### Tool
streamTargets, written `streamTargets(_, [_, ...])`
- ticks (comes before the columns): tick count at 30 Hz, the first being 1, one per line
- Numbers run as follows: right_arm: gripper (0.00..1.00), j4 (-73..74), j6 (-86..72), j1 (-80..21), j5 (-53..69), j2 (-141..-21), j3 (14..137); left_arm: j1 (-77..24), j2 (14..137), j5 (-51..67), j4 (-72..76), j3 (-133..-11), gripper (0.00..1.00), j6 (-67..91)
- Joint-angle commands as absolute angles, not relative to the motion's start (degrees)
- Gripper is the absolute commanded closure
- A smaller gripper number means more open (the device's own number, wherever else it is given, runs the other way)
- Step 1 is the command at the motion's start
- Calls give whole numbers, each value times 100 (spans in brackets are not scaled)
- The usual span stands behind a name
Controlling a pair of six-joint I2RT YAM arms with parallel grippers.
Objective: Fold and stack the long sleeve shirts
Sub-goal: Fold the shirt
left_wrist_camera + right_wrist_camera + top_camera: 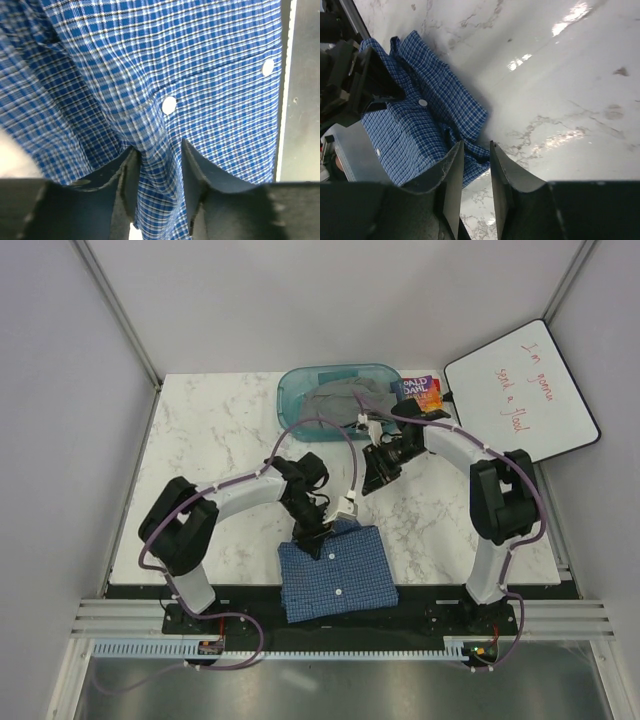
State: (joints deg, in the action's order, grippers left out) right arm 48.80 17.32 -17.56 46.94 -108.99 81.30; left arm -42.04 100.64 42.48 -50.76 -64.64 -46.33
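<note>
- Shirt [335, 575]: it is blue with tiny checks. It lies folded in a square at the near edge of the table [220, 440], between the two arm bases.
- White buttons [169, 105] show on the top of the shirt.
- Left gripper [312, 540]: it is down on the far left corner of the shirt. In the left wrist view a ridge of cloth shows between its two open fingers [192, 165], so it is not pinching the shirt.
- Right gripper [372, 483]: it is up over the bare table, apart from the shirt. Its fingers [452, 165] have a small gap and nothing is in it. The shirt shows far behind them.
- Bin [290, 405]: it is blue-green and sits at the far edge of the table. A grey cloth [335, 400] lies in it.
- Book [420, 392]: a bright one, just right of the bin.
- Whiteboard [520, 390]: it has red writing and sits at the far right.
</note>
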Motion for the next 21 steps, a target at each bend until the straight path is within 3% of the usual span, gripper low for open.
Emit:
streamTargets(1, [67, 4580, 1811, -2161, 5001, -10924, 8191, -4184, 9476, 4123, -4703, -6539, 52, -4203])
streamTargets(13, [74, 4509, 1828, -2654, 5748, -11847, 8429, -4236, 9922, 3718, -4141, -6627, 48, -3060])
streamTargets(15, [75, 4509, 1863, -2654, 5774, -11856, 8341, -4236, 9949, 3543, -3948, -6478, 56, -3006])
streamTargets(16, [75, 4509, 1872, -2654, 5783, -11839, 8323, -4228, 9906, 3446, -3711, -6338, 71, -2971])
streamTargets(17, [75, 4509, 1872, -2654, 5809, -11848, 8332, -4236, 9853, 3341, -3587, -6285, 78, -2979])
streamTargets(21, [76, 4509, 1854, -2698, 5889, -11821, 8341, -4236, 9598, 2893, -3322, -6249, 89, -3452])
